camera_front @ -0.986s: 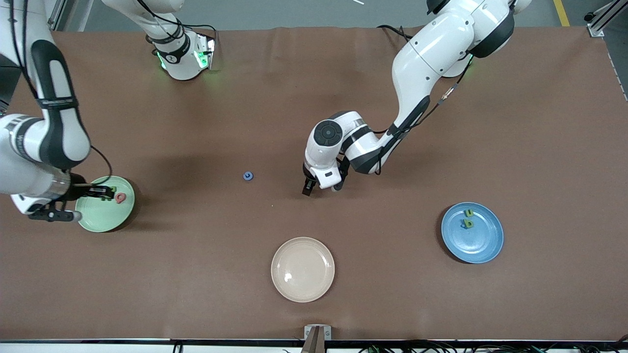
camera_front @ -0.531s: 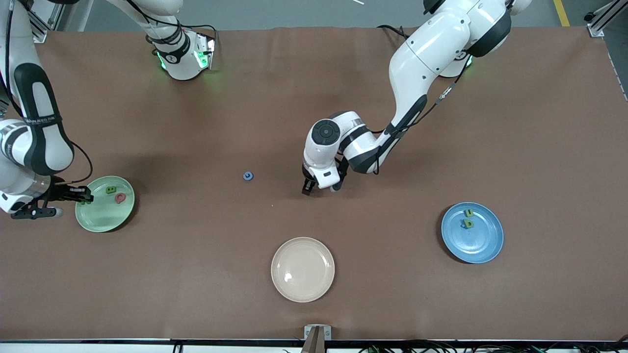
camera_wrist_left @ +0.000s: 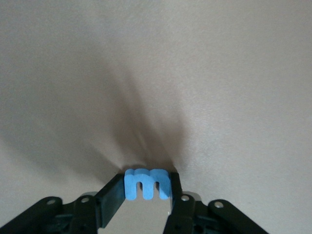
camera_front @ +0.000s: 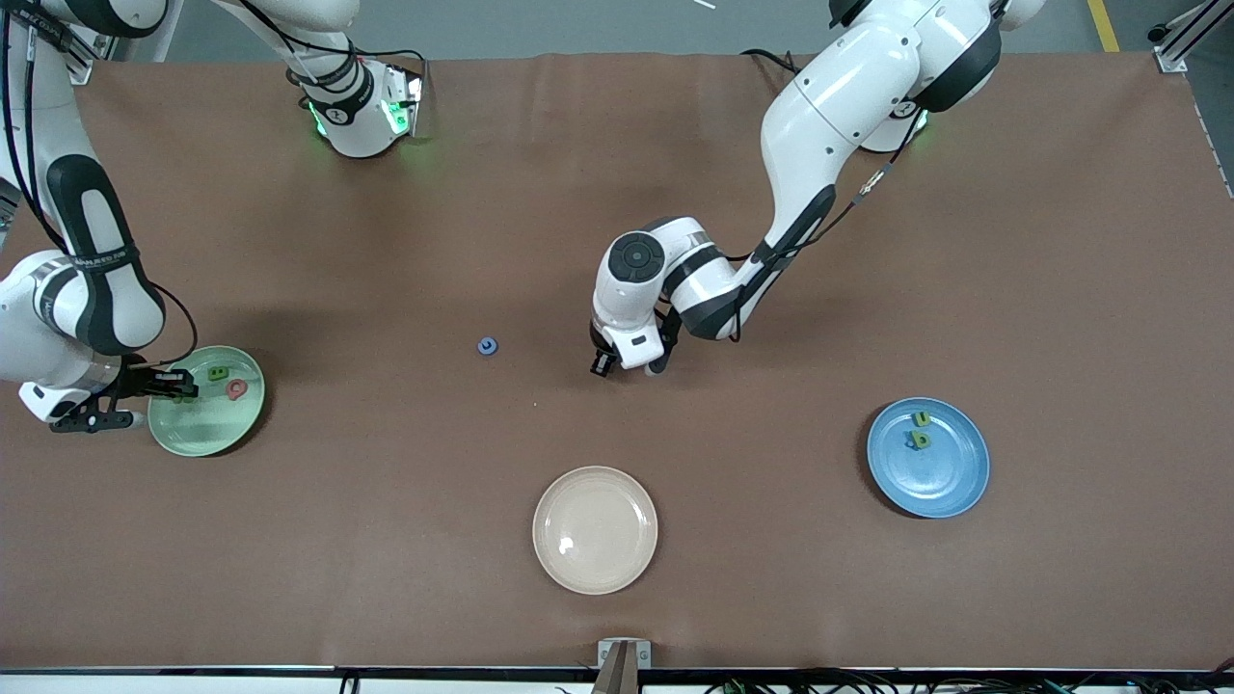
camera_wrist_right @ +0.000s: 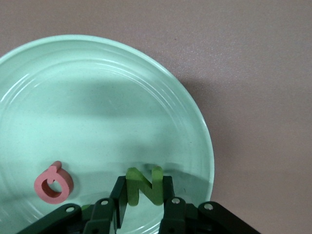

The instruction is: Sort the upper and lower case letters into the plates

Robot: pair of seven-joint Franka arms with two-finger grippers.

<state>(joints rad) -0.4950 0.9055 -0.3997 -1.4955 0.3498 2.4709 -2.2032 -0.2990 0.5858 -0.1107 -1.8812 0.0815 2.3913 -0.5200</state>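
My right gripper [camera_front: 181,391] is shut on a green letter N [camera_wrist_right: 145,185] and holds it over the pale green plate [camera_front: 207,429], close to its rim at the right arm's end. The plate [camera_wrist_right: 97,97] holds a pink letter Q [camera_wrist_right: 52,182] and a small green letter [camera_front: 220,373]. My left gripper [camera_front: 617,364] is shut on a blue letter m [camera_wrist_left: 147,184], low over the bare mat at mid-table. The blue plate [camera_front: 940,482] holds two yellow-green letters [camera_front: 922,429]. A small blue letter [camera_front: 488,345] lies on the mat between the grippers.
A cream-beige plate [camera_front: 595,529] sits empty near the front edge, nearer to the front camera than the left gripper. The brown mat [camera_front: 386,241] covers the table. The arm bases stand along the far edge.
My right gripper drew back from the middle of the green plate to its rim, then came a little way back in. My left gripper shifted slightly toward the arm bases.
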